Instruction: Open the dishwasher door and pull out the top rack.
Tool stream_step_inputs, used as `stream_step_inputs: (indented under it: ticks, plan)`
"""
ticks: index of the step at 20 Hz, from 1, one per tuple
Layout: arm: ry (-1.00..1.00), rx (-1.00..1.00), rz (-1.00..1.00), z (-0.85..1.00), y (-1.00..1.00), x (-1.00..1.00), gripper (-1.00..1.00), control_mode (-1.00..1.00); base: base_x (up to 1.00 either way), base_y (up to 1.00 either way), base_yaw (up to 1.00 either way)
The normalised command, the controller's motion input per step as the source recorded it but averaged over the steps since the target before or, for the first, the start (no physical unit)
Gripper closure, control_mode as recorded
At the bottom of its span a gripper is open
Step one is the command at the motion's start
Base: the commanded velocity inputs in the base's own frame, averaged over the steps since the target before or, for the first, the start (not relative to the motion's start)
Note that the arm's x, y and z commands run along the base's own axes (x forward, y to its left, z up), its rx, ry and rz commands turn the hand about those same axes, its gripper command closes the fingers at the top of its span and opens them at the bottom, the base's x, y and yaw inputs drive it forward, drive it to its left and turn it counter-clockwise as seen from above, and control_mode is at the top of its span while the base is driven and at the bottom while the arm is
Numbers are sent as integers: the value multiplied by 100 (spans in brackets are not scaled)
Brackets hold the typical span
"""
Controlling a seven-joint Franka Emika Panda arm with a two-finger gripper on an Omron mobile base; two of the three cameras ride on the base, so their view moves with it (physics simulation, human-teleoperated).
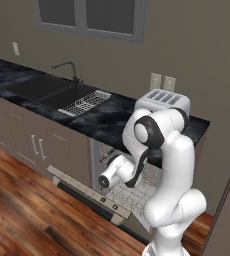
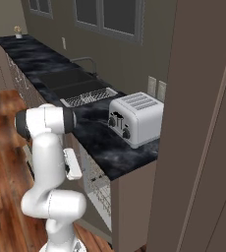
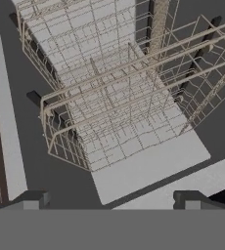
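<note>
The jaws stand apart and released, gripping nothing; the two dark fingertips show wide-set at the bottom of the hand view, clear of any wire. Directly ahead of them sits the top rack, a shallow wire-grid basket seen from above, its front rail nearest the fingertips but not touching them. Beneath and beyond it a second layer of wire grid is visible.

From the left base view, the dishwasher door hangs fully lowered, lying roughly level above the wood floor, its edge strip of small dark buttons facing up. The arm's hand reaches over the door into the opening. How far the rack projects cannot be determined.

On the counter above stand a toaster, and beside the sink, a flat dish drainer.
</note>
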Motion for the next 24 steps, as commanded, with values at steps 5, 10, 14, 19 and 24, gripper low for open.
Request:
stream_step_inputs:
  ticks: [5,10,14,19,24]
  plan:
    - [0,0,-1,0,-1,0,-100,-100,0,0,0]
    - [0,0,-2,0,-4,3,-100,-100,0,0,0]
    - [0,0,-2,0,-4,0,-100,-100,0,0,0]
    - [-4,0,-3,0,-1,0,-100,-100,0,0,0]
    - [-2,0,-6,0,-5,0,-100,-100,0,0,0]
